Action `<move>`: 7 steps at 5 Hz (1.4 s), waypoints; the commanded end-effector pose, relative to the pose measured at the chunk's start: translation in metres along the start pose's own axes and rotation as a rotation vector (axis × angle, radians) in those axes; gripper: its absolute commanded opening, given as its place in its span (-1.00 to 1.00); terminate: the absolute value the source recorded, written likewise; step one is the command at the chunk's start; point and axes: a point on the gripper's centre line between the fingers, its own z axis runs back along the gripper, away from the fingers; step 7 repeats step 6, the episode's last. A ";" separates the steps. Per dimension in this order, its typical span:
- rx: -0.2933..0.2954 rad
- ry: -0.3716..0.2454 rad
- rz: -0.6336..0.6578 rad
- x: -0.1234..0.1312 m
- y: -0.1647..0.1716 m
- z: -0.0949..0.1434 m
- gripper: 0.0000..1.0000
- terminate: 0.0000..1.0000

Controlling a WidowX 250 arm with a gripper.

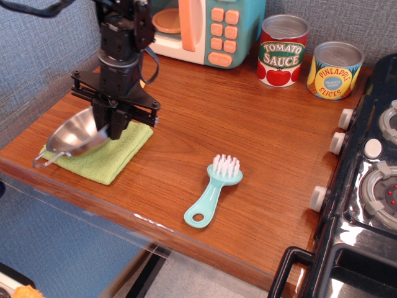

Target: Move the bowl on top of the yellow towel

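One arm: black, reaching down from the top left over the left end of the wooden counter [248, 143].
Gripper [111, 127]: fingers pointed down and clamped together on the right-hand rim of the bowl [74, 133].
Bowl: shiny steel, tilted, open side up and toward the camera; interior looked empty. One wire loop handle [46, 161] showed at its lower left edge.
Bowl position: over the left part of the yellow towel [108, 155], overhanging the towel's left edge; whether its underside touched the cloth could not be told from this angle.
Towel: folded, flat, near the front left corner of the counter.
Cans: two, upright at the back right, lids sealed. Tomato sauce can [282, 53] just left of the pineapple slices can [334, 71], close but apart.
Toy microwave [198, 28]: teal, at the back, door with an orange disc visible behind the window.
Brush [214, 189]: teal handle, white bristles up, lying mid-counter, well apart from the towel.
Stove [366, 180]: black, along the right edge, white knobs facing the counter.
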 end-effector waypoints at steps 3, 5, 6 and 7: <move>-0.317 -0.291 -0.213 -0.002 -0.050 0.082 1.00 -1.00; -0.259 -0.181 -0.324 0.001 -0.056 0.081 1.00 -1.00; -0.259 -0.181 -0.324 0.001 -0.056 0.081 1.00 1.00; -0.259 -0.181 -0.324 0.001 -0.056 0.081 1.00 1.00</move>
